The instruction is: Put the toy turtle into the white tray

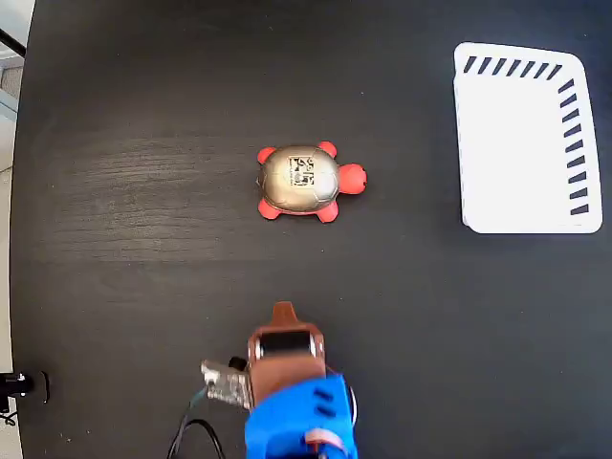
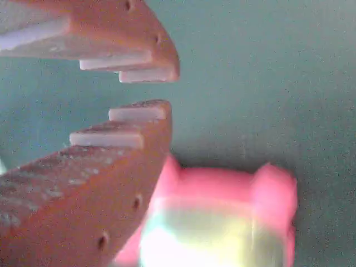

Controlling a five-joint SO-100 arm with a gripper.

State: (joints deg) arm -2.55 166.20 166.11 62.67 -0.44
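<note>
The toy turtle (image 1: 299, 182) lies mid-table with its gold-beige shell and code sticker up and its red head pointing right. The white tray (image 1: 521, 143) lies flat at the upper right with nothing in it, dark slots along its top and right edges. My gripper (image 1: 284, 311) sits below the turtle in the fixed view, well apart from it, orange fingers pointing toward it. In the wrist view the gripper (image 2: 167, 90) has only a narrow slit between its toothed fingertips and holds nothing. The turtle (image 2: 217, 222) shows blurred at the bottom of that view.
The black table's left edge (image 1: 21, 239) runs down the fixed view, with a small black object (image 1: 14, 385) beyond it. The blue arm body (image 1: 296, 421) and its cable (image 1: 191, 435) fill the bottom centre. Bare tabletop lies between turtle and tray.
</note>
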